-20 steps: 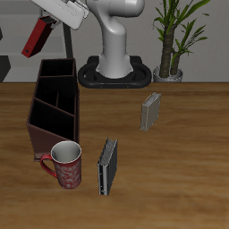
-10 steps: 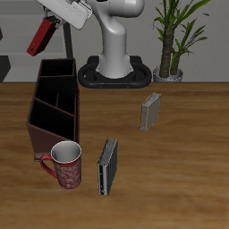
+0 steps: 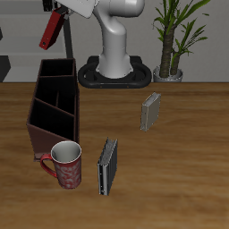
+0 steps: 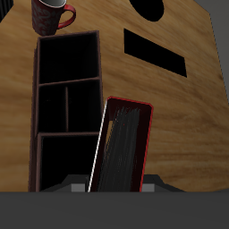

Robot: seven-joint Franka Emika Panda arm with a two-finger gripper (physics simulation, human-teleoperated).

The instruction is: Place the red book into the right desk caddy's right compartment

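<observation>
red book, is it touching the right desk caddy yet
Apart. In the exterior view the red book hangs in the gripper, well above the right desk caddy, with open background showing between the book's lower end and the caddy's rim.

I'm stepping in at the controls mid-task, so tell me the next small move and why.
Probably carry the red book sideways until it hangs over the end section of the right desk caddy, then lower. The gripper holds the book tilted, high above the caddy's far end. In the wrist view the book overlaps the caddy's side wall, so it is not yet lined up over a section.
</observation>
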